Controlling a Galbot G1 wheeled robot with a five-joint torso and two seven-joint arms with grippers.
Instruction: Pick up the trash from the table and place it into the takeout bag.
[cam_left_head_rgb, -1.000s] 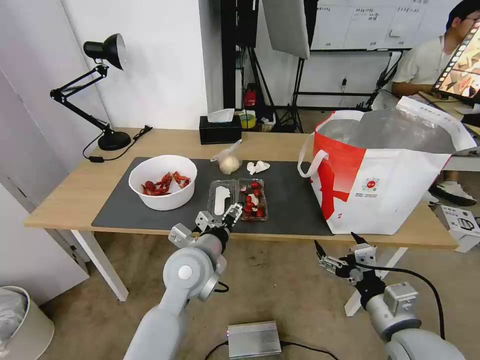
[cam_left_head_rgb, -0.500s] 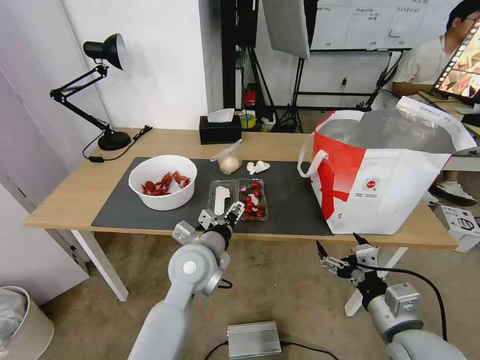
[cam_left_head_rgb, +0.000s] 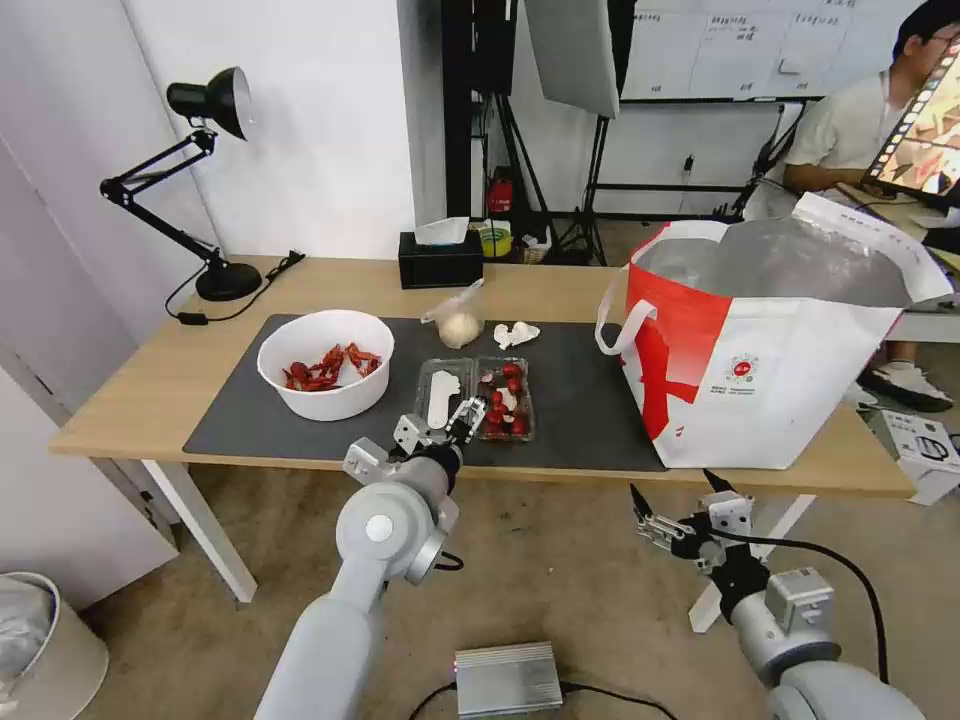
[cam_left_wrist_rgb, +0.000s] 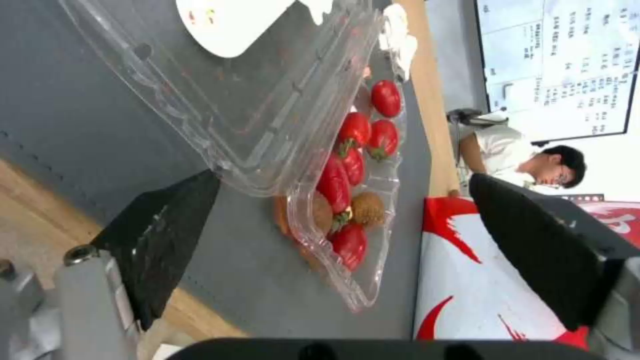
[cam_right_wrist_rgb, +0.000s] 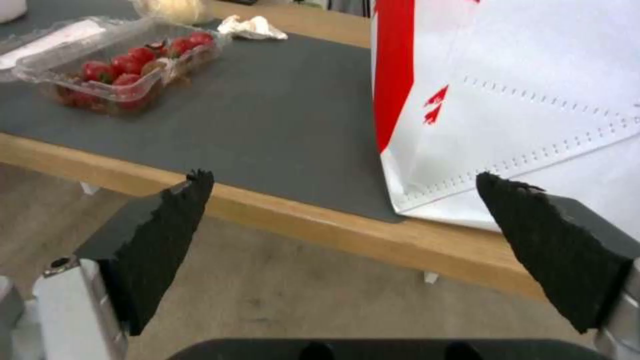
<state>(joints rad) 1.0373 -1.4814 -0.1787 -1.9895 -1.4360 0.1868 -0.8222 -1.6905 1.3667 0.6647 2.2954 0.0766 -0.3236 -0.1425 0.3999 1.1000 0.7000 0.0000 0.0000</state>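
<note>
Our left gripper (cam_left_head_rgb: 440, 424) hangs wide open at the near edge of the clear plastic tray (cam_left_head_rgb: 477, 398), one finger on either side of its near end, not closed on it. The tray lies on the dark mat (cam_left_head_rgb: 570, 400) of the table (cam_left_head_rgb: 130, 390), between the white bowl (cam_left_head_rgb: 325, 375) and the takeout bag (cam_left_head_rgb: 770, 350). Our right gripper (cam_left_head_rgb: 672, 498) waits open below the table edge, before the bag.
</note>
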